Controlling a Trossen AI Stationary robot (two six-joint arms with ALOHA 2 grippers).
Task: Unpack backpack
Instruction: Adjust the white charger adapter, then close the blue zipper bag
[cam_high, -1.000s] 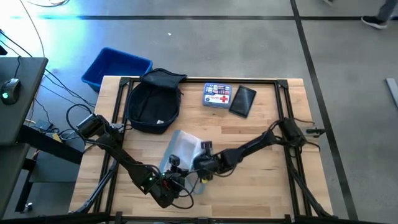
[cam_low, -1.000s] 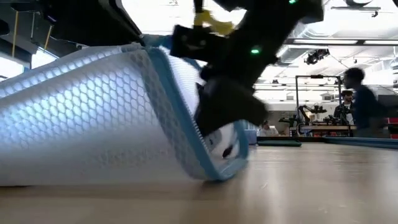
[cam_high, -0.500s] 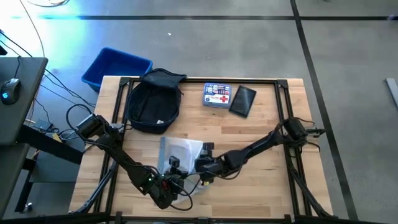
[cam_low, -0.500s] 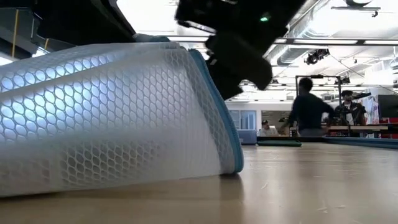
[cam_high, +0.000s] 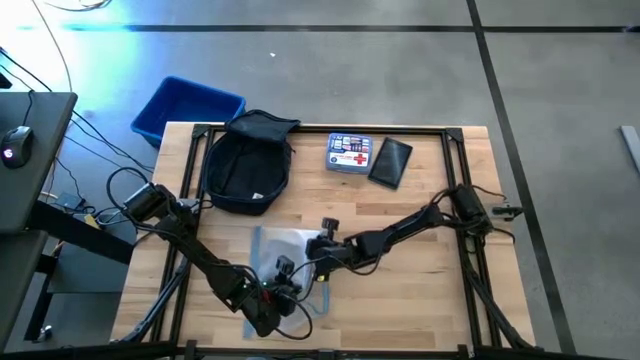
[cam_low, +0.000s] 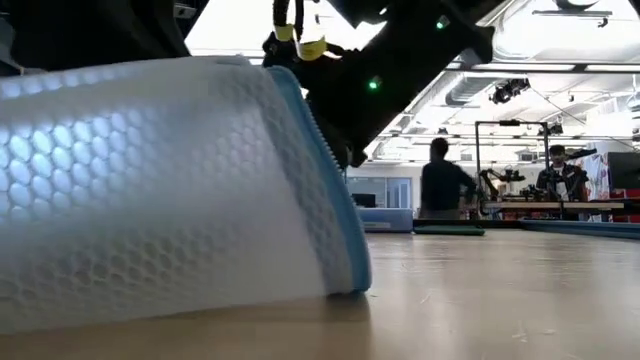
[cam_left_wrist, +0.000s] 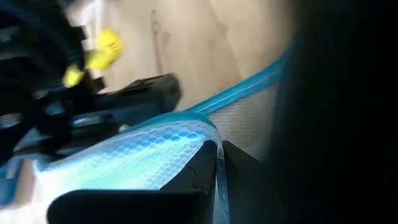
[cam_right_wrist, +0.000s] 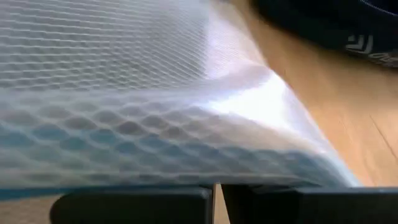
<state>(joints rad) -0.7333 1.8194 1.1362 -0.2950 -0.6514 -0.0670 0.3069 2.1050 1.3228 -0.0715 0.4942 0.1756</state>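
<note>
While the backpack (cam_high: 247, 163) lies at eleven o'clock on the wooden table (cam_high: 420, 300), both grippers (cam_high: 300, 290) (cam_high: 318, 250) pinch a mesh pouch (cam_high: 283, 247) that blocks the low view; a person (cam_low: 443, 186) stands beyond.

Both arms reaching inward, end effectors meeting low near the front middle.

The left arm is stretching from its base at the left edge diagonally toward the front centre, its left end effector (cam_high: 283, 297) sitting low with fingers (cam_left_wrist: 186, 186) pressed together. The right arm is extending from its base at the right edge, bending at the elbow and lying nearly level across toward the middle, its right end effector (cam_high: 318, 247) closed as well, fingers (cam_right_wrist: 155, 199) meeting with only a thin seam between them. The two wrists are sitting close, the right one just behind the left.
</note>
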